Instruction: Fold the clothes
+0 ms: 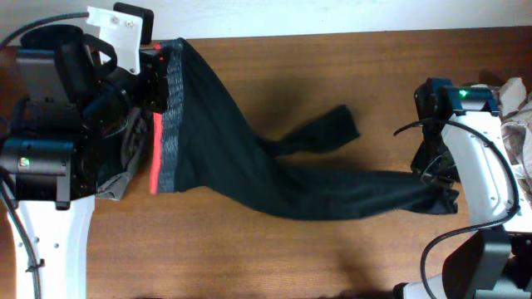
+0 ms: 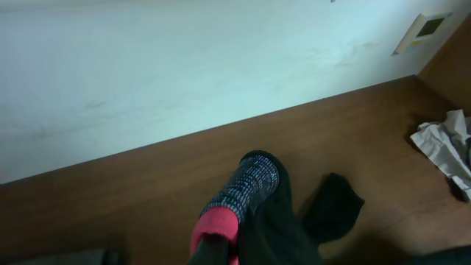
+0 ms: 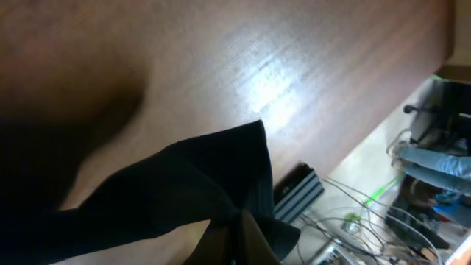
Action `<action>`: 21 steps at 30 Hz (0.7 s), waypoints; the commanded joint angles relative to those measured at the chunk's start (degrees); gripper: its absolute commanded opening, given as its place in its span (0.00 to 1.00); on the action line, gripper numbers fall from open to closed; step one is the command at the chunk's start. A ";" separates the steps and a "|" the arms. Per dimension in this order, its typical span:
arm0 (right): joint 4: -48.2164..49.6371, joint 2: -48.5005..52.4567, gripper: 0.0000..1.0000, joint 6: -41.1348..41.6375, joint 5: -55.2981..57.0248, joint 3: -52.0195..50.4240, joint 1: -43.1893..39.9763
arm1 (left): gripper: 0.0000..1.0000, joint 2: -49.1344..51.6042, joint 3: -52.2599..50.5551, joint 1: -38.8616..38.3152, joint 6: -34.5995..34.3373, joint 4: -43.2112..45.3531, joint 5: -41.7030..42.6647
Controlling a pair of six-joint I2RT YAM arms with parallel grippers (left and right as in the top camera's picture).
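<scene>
Leggings stretched left-right above table, waistband at left

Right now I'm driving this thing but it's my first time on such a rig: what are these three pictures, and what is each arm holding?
The wide picture looks straight down on a brown wooden table with two robot arms. The other two come from cameras on each arm's wrist. Long black leggings with a grey waistband lined red-orange are held stretched above the table. The left gripper has its jaws shut on the waistband; its camera shows that band up close. The right gripper is shut on a leg end, seen as black cloth in its camera. Crumpled pale fabric sits at the right edge.
</scene>
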 commanded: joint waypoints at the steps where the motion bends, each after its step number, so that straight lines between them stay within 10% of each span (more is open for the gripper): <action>1: -0.35 -1.53 0.04 0.33 0.31 0.72 0.35 | 0.00 -1.75 0.46 0.09 1.09 0.26 -3.74; 13: 1.49 -1.60 0.05 -0.39 0.24 0.72 0.35 | 0.00 7.50 0.46 0.09 2.82 -4.46 -10.78; 21: 9.20 -1.60 0.54 -9.75 -9.75 0.72 0.35 | 0.00 11.10 0.46 0.09 2.86 -5.38 -11.26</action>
